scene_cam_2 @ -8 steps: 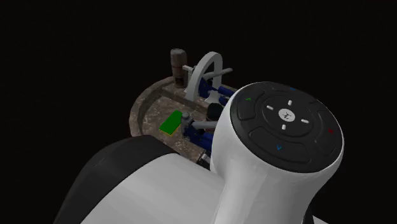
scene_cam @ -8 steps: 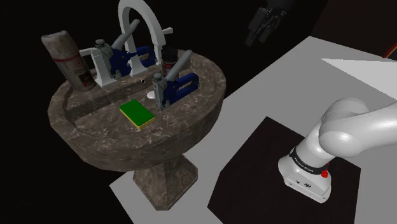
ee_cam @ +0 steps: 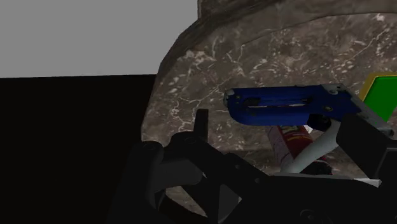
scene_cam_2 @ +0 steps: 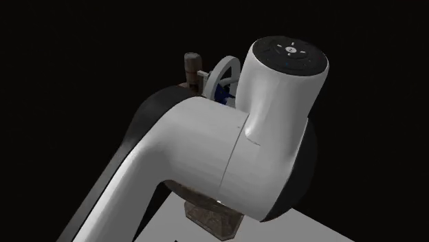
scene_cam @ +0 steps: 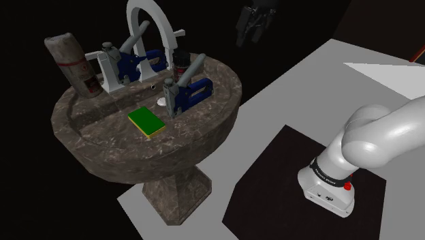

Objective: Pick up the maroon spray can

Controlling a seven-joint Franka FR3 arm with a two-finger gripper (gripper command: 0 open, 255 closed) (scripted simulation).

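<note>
A small dark-red spray can (scene_cam: 181,63) with a black cap stands upright at the back of the stone sink (scene_cam: 116,153), just behind a blue stapler (scene_cam: 186,93). In the wrist view the can (ee_cam: 289,137) shows its red label below that blue stapler (ee_cam: 286,106). My black gripper (scene_cam: 249,35) hangs in the air well off the sink's rim, toward the shoulder view's right of the can. Its fingers stand apart with nothing between them.
A bigger brown can (scene_cam: 70,63) with a red band stands at the sink's left rim. A white arched faucet (scene_cam: 150,20), a second blue stapler (scene_cam: 136,65) and a green sponge (scene_cam: 148,121) also crowd the sink. The white arm (scene_cam_2: 227,151) blocks most of the second exterior view.
My gripper has moved toward the shoulder view's left and slightly up, closer to the sink. In the second exterior view the arm has swung upward. Nothing on the sink has moved.
</note>
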